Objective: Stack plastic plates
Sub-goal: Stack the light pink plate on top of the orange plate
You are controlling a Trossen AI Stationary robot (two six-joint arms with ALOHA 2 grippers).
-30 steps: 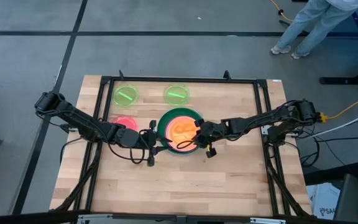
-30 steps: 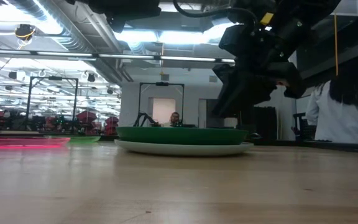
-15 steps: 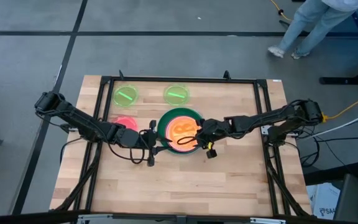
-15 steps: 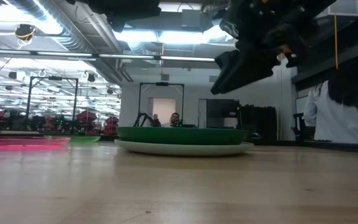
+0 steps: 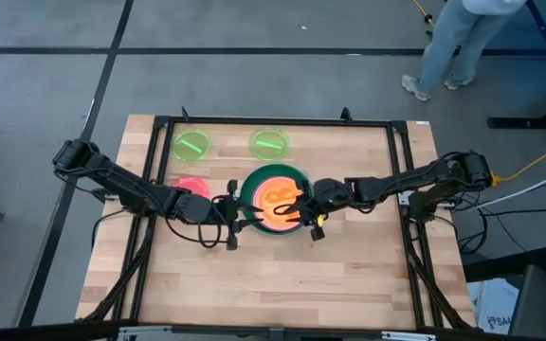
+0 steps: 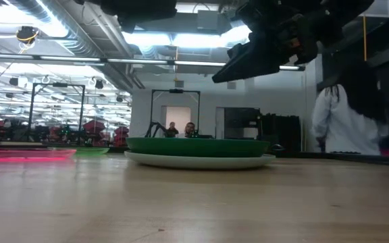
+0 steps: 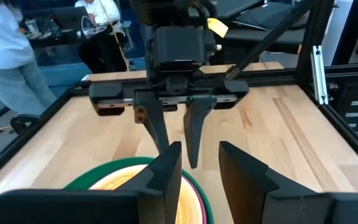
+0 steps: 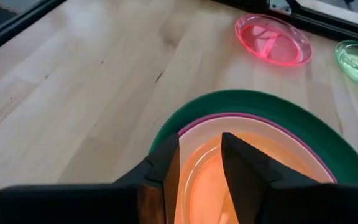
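— Beside the stack (image 5: 275, 200), which plate comes next?
— Pink-red plate (image 5: 191, 187), just left of it; left pincer (image 5: 229, 220) nearer, slightly open, empty. Right pincer (image 5: 299, 210) over the stack, slightly open, empty.

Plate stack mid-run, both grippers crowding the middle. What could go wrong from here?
1. The right gripper and left gripper both hang at the stack; in the left wrist view their fingers nearly meet, so a collision seems possible.
2. The small orange plastic plate lies in the large dark green plastic plate; a low sweep might drag it off.
3. The pink-red plastic plate lies partly under the left arm, awkward to reach.
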